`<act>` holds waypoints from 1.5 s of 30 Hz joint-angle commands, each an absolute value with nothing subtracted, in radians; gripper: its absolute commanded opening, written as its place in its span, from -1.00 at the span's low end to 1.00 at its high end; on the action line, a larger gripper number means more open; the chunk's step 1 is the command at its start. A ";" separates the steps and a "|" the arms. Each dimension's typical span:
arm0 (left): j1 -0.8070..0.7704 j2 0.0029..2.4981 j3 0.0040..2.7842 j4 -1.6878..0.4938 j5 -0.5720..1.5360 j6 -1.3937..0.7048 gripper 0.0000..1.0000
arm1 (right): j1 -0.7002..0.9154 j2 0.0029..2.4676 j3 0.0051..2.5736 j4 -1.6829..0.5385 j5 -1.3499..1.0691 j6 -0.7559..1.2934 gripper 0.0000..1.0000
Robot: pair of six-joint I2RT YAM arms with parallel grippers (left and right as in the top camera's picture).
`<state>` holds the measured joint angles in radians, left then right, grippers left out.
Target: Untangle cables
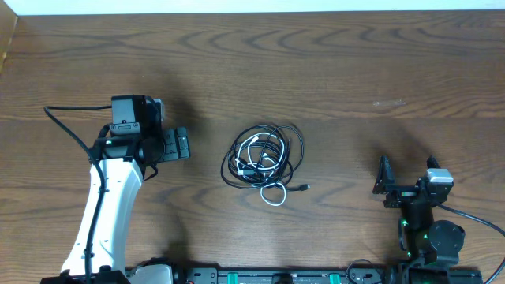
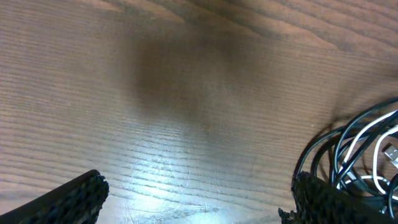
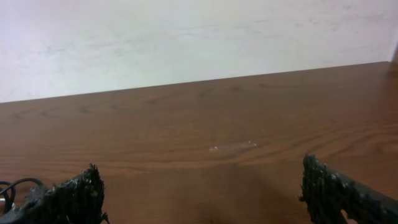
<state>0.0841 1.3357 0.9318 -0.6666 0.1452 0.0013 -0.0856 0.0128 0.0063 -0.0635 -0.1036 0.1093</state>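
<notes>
The cables [image 1: 264, 156] lie in one tangled pile at the middle of the table: black cords coiled round a white cord, with a white loop [image 1: 274, 195] and a black plug end [image 1: 304, 188] sticking out at the near side. My left gripper [image 1: 183, 146] stands open to the left of the pile, apart from it, pointing mostly down at the table. In the left wrist view the cables [image 2: 354, 155] show at the right edge, behind the right fingertip [image 2: 326, 199]; the left gripper [image 2: 196, 202] holds nothing. My right gripper [image 1: 408, 170] is open near the front right, well away from the pile, and empty [image 3: 202, 193].
The wooden table [image 1: 355, 71] stretches bare toward a white wall [image 3: 186, 37] at the back. A small pale mark [image 3: 233, 147] is on the wood ahead of the right gripper. Arm bases and a black rail [image 1: 276, 276] line the near edge.
</notes>
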 commanded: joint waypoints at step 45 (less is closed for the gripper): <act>0.089 1.346 0.960 -0.694 0.146 0.042 0.91 | -0.091 0.007 0.006 -0.068 -0.099 0.096 0.99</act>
<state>0.0841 1.3357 0.9318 -0.6914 0.1448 0.0257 -0.0856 0.0128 0.0063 -0.0635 -0.1036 0.1093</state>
